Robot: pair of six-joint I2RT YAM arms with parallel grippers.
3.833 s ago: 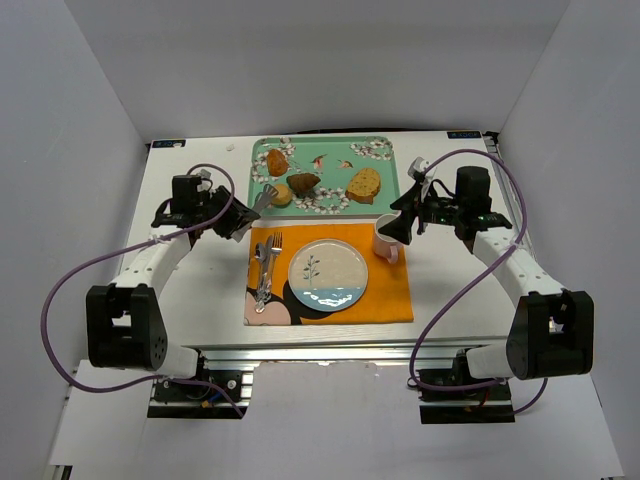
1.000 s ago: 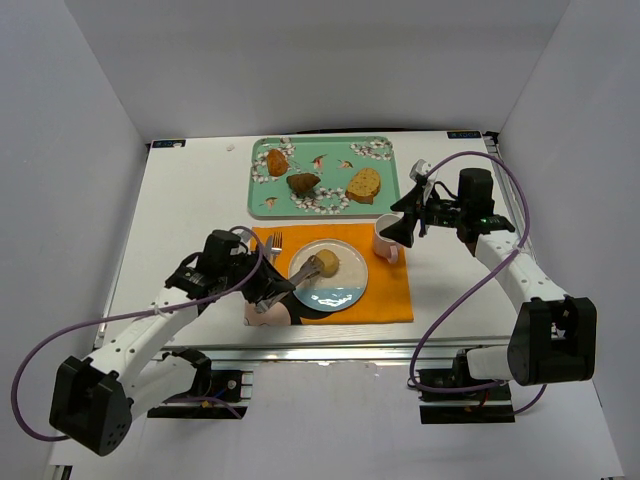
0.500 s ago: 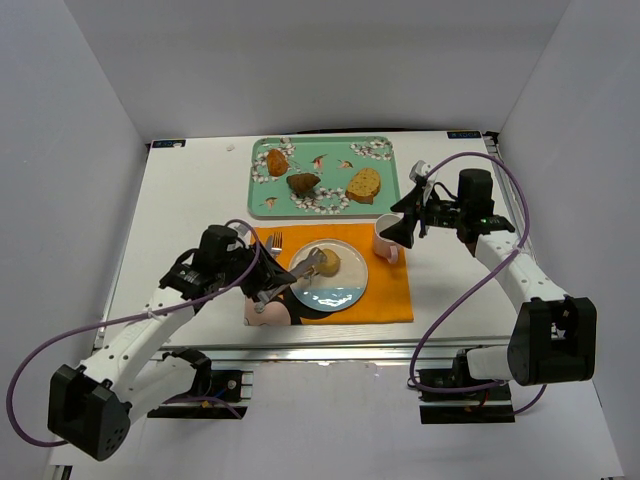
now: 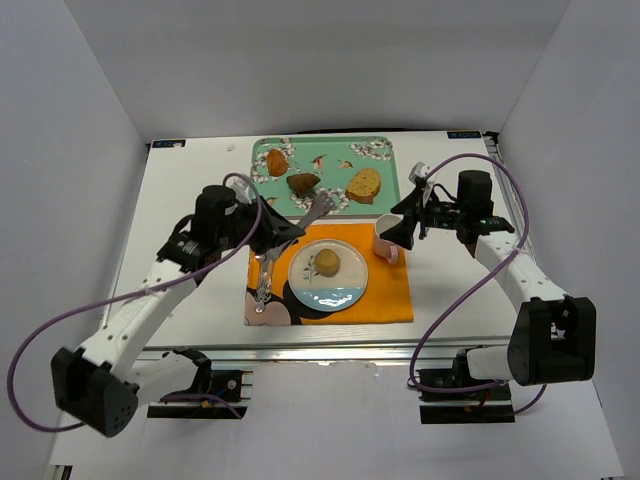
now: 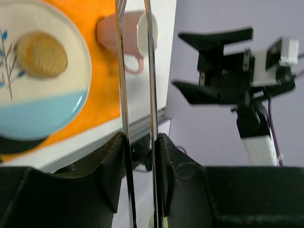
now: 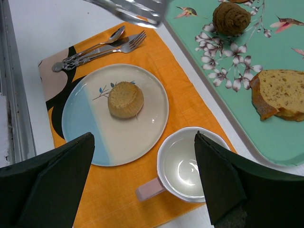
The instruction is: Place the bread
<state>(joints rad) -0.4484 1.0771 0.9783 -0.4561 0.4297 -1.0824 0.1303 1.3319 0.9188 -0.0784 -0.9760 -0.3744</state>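
The bread roll [image 4: 325, 263] sits on the plate [image 4: 340, 290], so we judge the placing done. Our left gripper [image 4: 280, 232] clamps the empty tongs [image 4: 318, 207] above the tray's [image 4: 262, 200] near edge; the right gripper [image 4: 398, 224] hangs spread wide beside the pink mug [image 4: 385, 240]. Next we should park the tongs clear of the plate.

We are listing one bread [image 4: 326, 263]: small, round, golden-brown bun. It is sitting upright on the cream part of the plate [image 4: 345, 290], just above centre, lying clear of the blue band.
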